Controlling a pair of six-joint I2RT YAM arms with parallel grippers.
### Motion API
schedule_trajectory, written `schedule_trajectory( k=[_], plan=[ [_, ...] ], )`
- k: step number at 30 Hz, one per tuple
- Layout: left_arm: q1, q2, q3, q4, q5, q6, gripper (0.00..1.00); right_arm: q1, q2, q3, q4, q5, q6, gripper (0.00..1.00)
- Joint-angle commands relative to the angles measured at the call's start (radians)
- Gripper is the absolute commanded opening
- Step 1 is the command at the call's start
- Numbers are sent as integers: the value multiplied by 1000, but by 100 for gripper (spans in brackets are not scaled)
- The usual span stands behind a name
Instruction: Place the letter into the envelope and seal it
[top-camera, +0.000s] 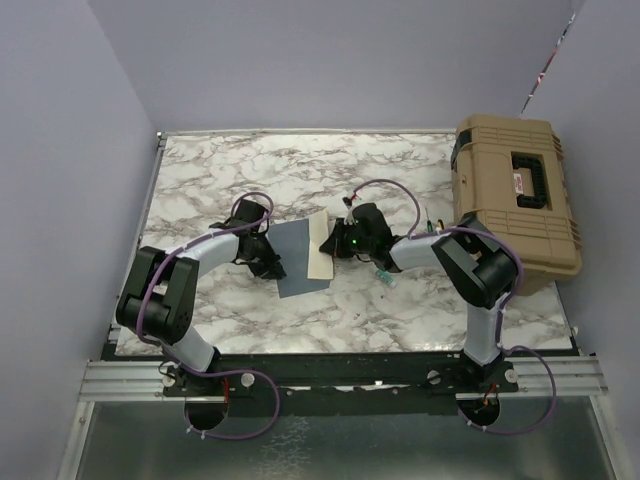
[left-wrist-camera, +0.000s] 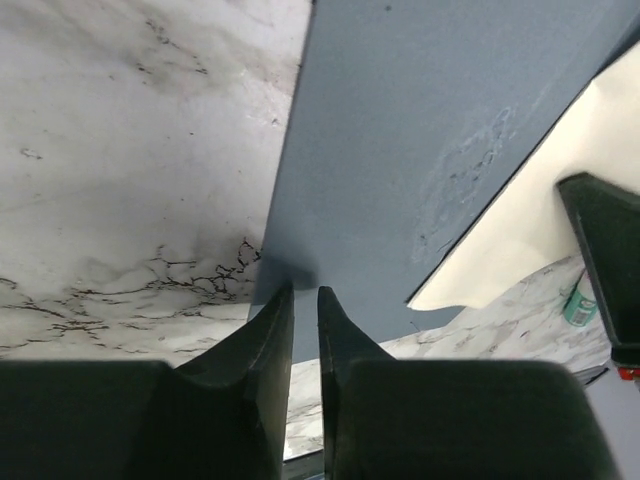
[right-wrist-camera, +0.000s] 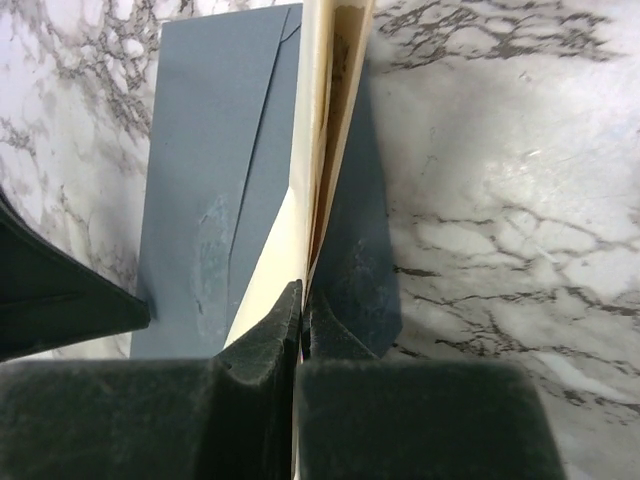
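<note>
Fingertips of the left gripper (left-wrist-camera: 304, 296) stand narrow, with only a slit between them, and they are closing at the left edge of the envelope (left-wrist-camera: 400, 130). The slate-blue paper runs away from the jaws across the marble table (top-camera: 400, 180), flat over most of its face. A rubbed, paler patch shows near its slanted edge.

The right gripper (right-wrist-camera: 302, 296) has its fingers pressed together on the near edge of the letter (right-wrist-camera: 318, 100). The tan sheet rises from that grip and bows slightly. Its right side is lifted off the table and stands over the blue envelope there. Its left side lies against the right part of the envelope, where pale paper shows past the slanted blue edge. Whether any of the sheet sits inside the pocket cannot be told.

In the top view the envelope (top-camera: 297, 258) lies in the middle of the table between the two grippers. The letter (top-camera: 320, 245) overlaps its right side. A tan hard case (top-camera: 510, 200) with a black handle sits at the far right edge, well apart from the papers.
</note>
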Motion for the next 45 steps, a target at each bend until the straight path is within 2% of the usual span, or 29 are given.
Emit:
schedule_trajectory(
  k=[1,6,8,18,24,33,40,45],
  plan=[
    [-4,26,-43,15,-46,-46,14,17,-30,-11,-59,-53,55,0],
    [-4,40,-40,30,-41,-64,4,19,-58,-11,-106,-58,85,0],
    [-4,42,-37,26,-47,-55,0,19,-86,-6,-133,-9,57,0],
    [-5,43,-35,13,-41,-40,0,18,-178,-57,-55,143,-99,0],
    [-4,60,-29,13,-12,-57,0,42,-148,-95,14,170,-146,0],
    [-4,46,-29,24,12,-155,0,71,-110,-100,43,118,-26,0],
    [-4,2,-59,39,-9,-207,0,48,-84,-51,-97,96,194,0],
    [-3,-26,-80,66,3,-247,0,48,-99,-63,-121,138,245,0]
  ],
)
